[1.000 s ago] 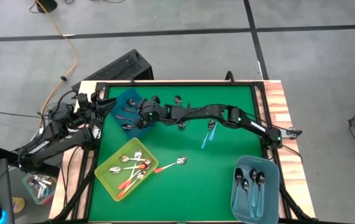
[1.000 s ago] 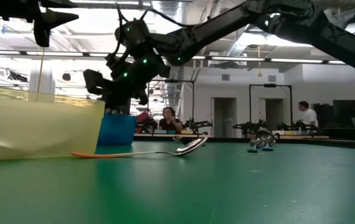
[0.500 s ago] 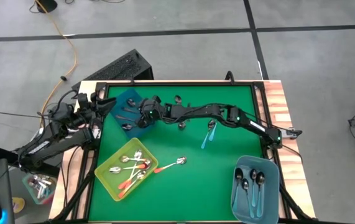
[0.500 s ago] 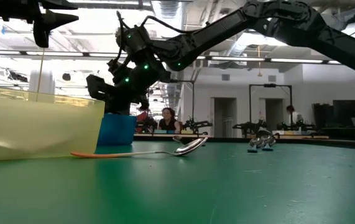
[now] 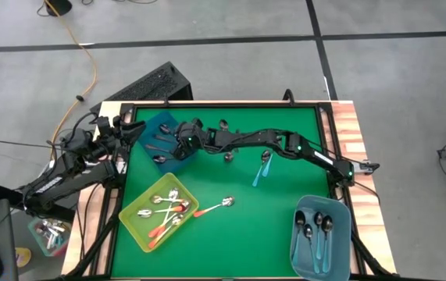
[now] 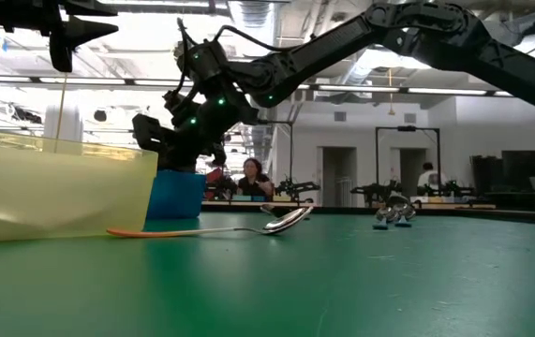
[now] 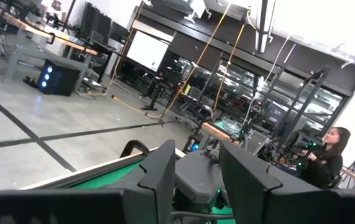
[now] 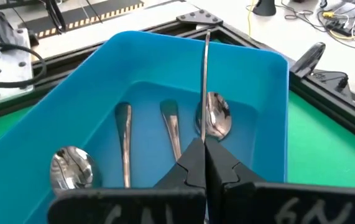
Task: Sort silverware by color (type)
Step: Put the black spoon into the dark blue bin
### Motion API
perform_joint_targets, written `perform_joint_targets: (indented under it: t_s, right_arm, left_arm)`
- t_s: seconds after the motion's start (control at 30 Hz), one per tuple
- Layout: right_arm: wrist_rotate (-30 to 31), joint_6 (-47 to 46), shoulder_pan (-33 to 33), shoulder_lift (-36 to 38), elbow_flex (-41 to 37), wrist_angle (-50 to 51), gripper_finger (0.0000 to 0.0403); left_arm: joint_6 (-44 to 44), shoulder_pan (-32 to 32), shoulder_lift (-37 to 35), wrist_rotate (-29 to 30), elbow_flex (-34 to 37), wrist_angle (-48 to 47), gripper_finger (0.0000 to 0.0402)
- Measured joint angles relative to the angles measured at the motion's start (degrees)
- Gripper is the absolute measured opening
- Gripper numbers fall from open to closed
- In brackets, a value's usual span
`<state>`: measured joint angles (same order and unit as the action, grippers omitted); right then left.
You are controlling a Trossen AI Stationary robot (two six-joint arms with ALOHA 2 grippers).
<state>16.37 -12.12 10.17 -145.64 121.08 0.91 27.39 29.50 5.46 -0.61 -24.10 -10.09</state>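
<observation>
1. The right tool (image 8: 203,163) is sitting a touch lower over the blue bin (image 5: 162,136) than a second ago; its fingers are pinched tight on the handle of a grey spoon (image 8: 209,93), whose bowl is hanging down inside the bin.
2. Four more grey spoons (image 8: 122,134) are lying on the bin's floor, as before.
3. The left tool (image 7: 199,177) is waiting above the counter's left edge, unmoved, its fingers standing narrowly apart and holding nothing.
4. Orange-handled spoons (image 5: 168,211) are lying in the yellow bin (image 5: 137,226), one more (image 5: 213,207) just beside it; teal-handled spoons (image 5: 316,234) are filling the grey-blue bin (image 5: 297,250); two teal spoons are lying loose mid-counter.
5. No readable writing is showing anywhere but for '6N' on the right tool's fingers.
</observation>
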Motion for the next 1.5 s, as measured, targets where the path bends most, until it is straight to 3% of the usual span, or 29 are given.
perform_joint_targets:
  t_s: [0.8,1.17,1.5]
  right_arm:
    - [0.0,0.6,0.1,0.0,-0.4,1.7,0.0005]
    - [-1.6,0.6,0.0,-3.7,0.3,0.0,0.0007]
    - [-2.9,0.6,0.0,-3.6,0.6,-0.5,0.0069]
  left_arm:
    - [0.9,0.0,0.0,1.5,0.0,-1.8,0.0110]
    - [0.9,0.0,0.0,1.5,0.0,-2.1,0.0110]
    - [0.9,0.0,0.0,1.3,0.0,-2.1,0.0110]
